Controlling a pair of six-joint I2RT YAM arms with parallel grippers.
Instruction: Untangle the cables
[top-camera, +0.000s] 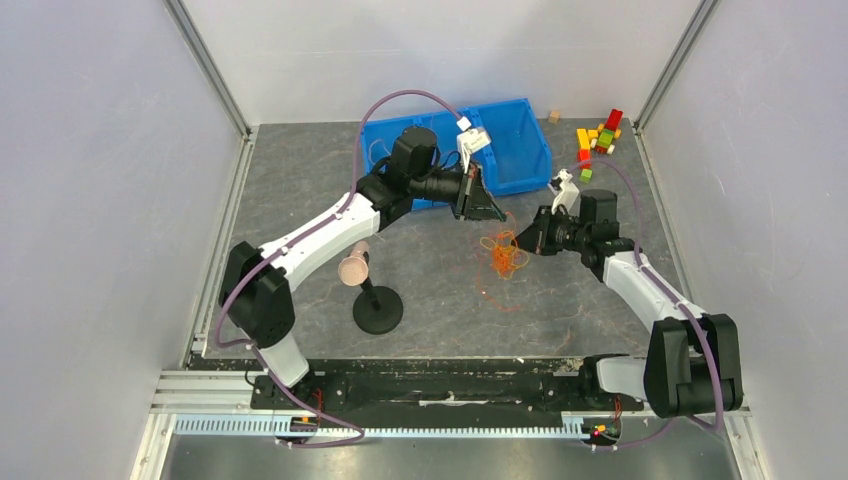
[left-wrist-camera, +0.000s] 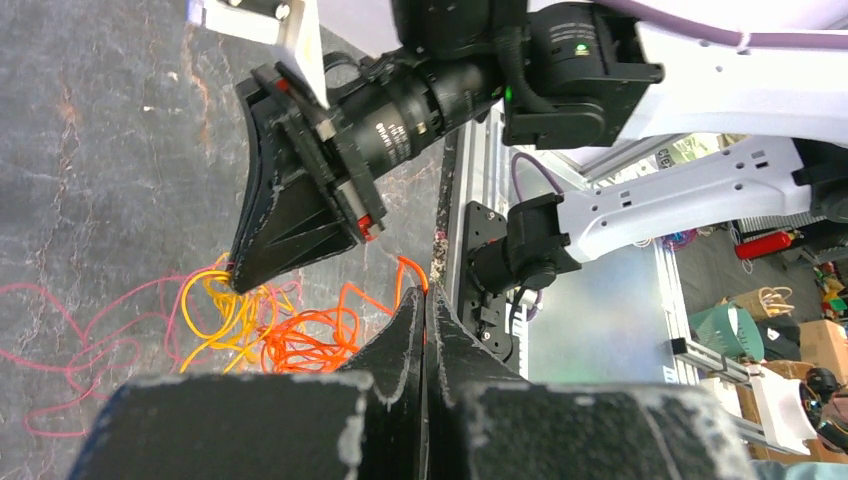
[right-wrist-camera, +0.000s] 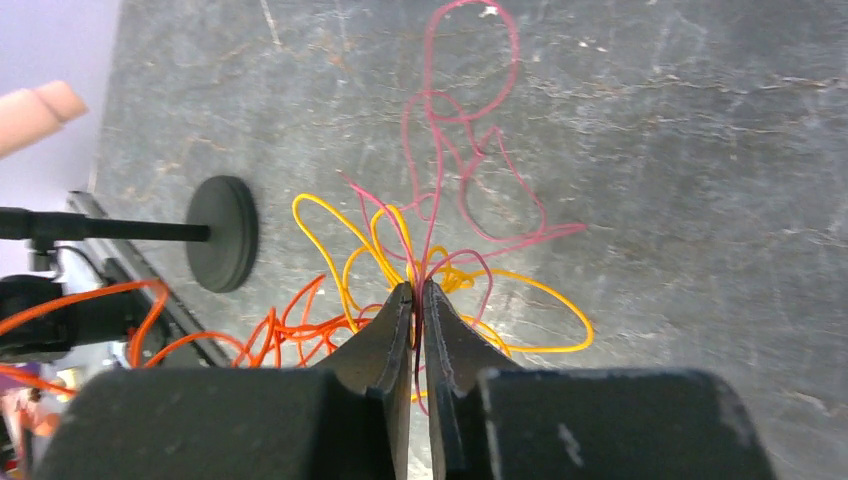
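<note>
The cables (top-camera: 505, 255) hang in a small loopy tangle above the grey mat between my two grippers. My left gripper (left-wrist-camera: 427, 292) is shut on an orange cable (left-wrist-camera: 300, 340), whose strand rises from the tangle into the fingertips. It sits just above and left of the tangle in the top view (top-camera: 490, 210). My right gripper (right-wrist-camera: 417, 288) is shut on a red-pink cable (right-wrist-camera: 428, 235), with yellow loops (right-wrist-camera: 590, 333) and orange strands (right-wrist-camera: 270, 319) spread around its tips. It meets the tangle from the right (top-camera: 525, 243). A red-pink strand (left-wrist-camera: 80, 340) trails off along the mat.
A blue bin (top-camera: 520, 140) stands behind the left gripper. Several coloured blocks (top-camera: 598, 135) lie at the back right. A black stand (top-camera: 378, 310) with a beige top (top-camera: 353, 268) is left of the tangle. Frame walls close both sides.
</note>
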